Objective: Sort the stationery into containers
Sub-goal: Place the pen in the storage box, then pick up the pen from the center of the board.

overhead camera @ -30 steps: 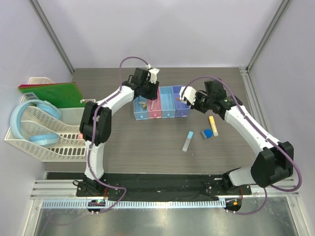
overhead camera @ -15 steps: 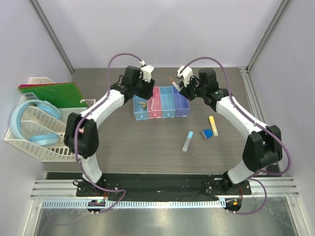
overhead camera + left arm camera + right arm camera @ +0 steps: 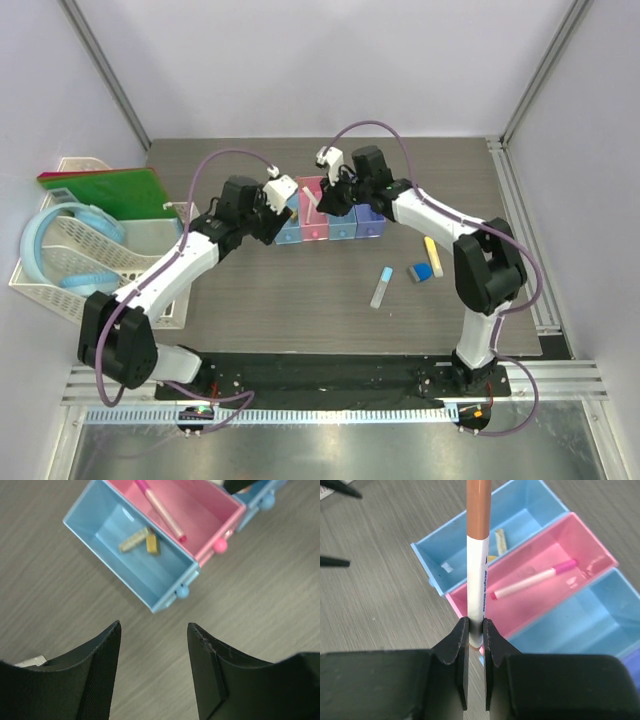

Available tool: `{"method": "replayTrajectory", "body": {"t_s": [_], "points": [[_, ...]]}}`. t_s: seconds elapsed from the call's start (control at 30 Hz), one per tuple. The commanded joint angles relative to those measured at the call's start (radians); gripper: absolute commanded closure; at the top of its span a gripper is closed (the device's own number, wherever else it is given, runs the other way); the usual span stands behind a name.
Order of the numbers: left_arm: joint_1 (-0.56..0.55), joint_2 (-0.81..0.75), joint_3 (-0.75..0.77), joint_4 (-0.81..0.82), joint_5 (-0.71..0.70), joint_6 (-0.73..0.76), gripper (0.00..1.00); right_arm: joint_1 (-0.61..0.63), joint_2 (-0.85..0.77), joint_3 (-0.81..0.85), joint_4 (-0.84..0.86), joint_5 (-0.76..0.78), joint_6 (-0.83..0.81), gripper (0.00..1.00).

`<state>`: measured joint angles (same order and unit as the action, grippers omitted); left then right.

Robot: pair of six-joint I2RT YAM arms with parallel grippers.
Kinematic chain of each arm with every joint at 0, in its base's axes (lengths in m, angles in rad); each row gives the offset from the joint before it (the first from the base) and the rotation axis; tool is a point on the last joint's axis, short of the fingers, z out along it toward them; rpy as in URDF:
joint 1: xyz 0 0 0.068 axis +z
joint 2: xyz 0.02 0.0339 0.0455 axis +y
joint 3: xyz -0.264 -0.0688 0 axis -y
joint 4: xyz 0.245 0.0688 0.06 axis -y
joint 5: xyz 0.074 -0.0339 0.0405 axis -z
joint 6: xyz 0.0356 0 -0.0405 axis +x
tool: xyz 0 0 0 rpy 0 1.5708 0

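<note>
Pen-drop step. My right end effector point(image 3: 475, 625) is clenched on a white pen point(image 3: 478, 555), held upright about over the pink bin point(image 3: 540, 605) at centre frame. Next move, by my reckoning: lower, tilt, let go inside.

- Pink bin: one pink-tipped pen point(image 3: 530, 582).
- Light blue bin point(image 3: 150, 577), upper left: two tan pieces point(image 3: 135, 539).
- Left end effector point(image 3: 153, 630): released, empty.
- Pale blue tube point(image 3: 381, 287), blue block point(image 3: 421, 272) and yellow stick point(image 3: 432, 250): unsorted on the surface point(image 3: 300, 290), right of centre.

I see the 4 joined bins point(image 3: 140, 572) as thin translucent plastic, smooth and faintly glossy. The table point(image 3: 260, 595) looks like matt grey wood-grain laminate. The pen point(image 3: 476, 575) has a smooth satin plastic barrel, and the fingers point(image 3: 451, 647) of the right gripper point(image 3: 476, 630) are matt black plastic.
</note>
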<state>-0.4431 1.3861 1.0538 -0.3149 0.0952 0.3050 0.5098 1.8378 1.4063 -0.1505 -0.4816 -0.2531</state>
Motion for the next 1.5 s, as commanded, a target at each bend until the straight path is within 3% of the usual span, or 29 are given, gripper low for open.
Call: {"method": "replayTrajectory", "body": {"t_s": [0.0,0.13,0.5,0.67,0.8,0.9,1.17,1.27,1.47], "points": [[0.003,-0.116,-0.05,-0.022,0.031,0.033,0.44,0.009,0.066,0.091,0.046,-0.092,0.058,0.91],[0.003,-0.218,-0.093,-0.07,0.073,0.034,0.44,0.004,0.144,0.17,0.017,-0.109,0.063,0.91],[0.003,-0.271,-0.098,-0.188,0.089,0.063,0.38,-0.014,0.253,0.209,-0.023,-0.091,0.011,0.87],[0.003,-0.269,-0.091,-0.191,0.103,0.065,0.32,-0.013,0.222,0.194,-0.035,-0.088,-0.006,0.51],[0.003,-0.262,-0.1,-0.171,0.109,0.059,0.31,-0.016,0.17,0.18,-0.043,-0.083,-0.017,0.35],[0.001,-0.246,-0.103,-0.15,0.116,0.049,0.31,-0.016,0.115,0.181,-0.06,-0.054,-0.023,0.33],[-0.078,-0.047,-0.025,-0.104,0.123,0.017,0.37,-0.053,-0.126,0.106,-0.162,0.211,-0.08,0.26],[-0.211,0.084,0.021,-0.082,0.063,0.017,0.37,-0.123,-0.216,0.018,-0.213,0.267,-0.121,0.25],[-0.368,0.327,0.199,-0.105,0.044,-0.027,0.35,-0.289,-0.325,-0.179,-0.256,0.348,-0.169,0.24]]}}
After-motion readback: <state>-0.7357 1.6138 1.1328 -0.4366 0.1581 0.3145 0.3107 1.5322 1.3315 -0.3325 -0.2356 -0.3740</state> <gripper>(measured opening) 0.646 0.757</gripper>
